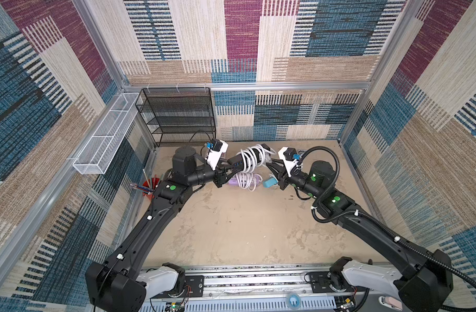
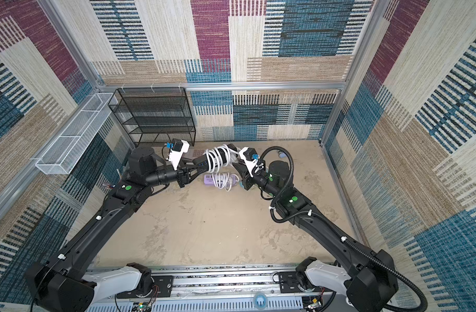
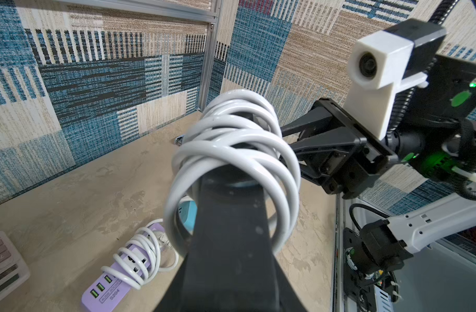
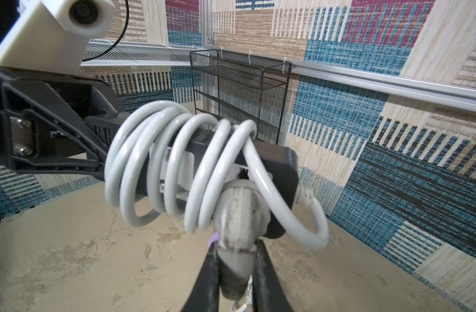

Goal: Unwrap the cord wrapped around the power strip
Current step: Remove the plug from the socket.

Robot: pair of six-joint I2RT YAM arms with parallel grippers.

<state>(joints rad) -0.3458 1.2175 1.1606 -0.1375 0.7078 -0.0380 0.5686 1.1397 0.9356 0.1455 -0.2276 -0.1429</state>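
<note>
White cord (image 3: 231, 137) was coiled in several loose turns around the black power strip (image 4: 281, 166). The strip was held off the table (image 1: 231, 229), roughly level, at the back middle of the workspace between the two arms. The left gripper (image 1: 231, 165) was clenched on the strip's end toward the left arm, the end with the blue ports. The right gripper (image 4: 235, 252) was clamped on the greyish plug (image 4: 239, 210). In the right wrist view the plug sat just under the strip's other end, where a loop of cord curved out from the strain relief and back over the black body. Below the raised strip, on the table, lay a purple power strip (image 3: 107, 294) with its own white lead (image 3: 139, 251) wound across it, and just beside that a teal block (image 1: 269, 184). A calculator (image 3: 1, 259) showed at the edge of the left wrist view. A black mesh shelf (image 1: 177, 116) stood against the back wall, a white wire basket (image 1: 107, 135) hung along the left wall, and a red cup (image 1: 150, 187) holding pens stood by the left arm.
</note>
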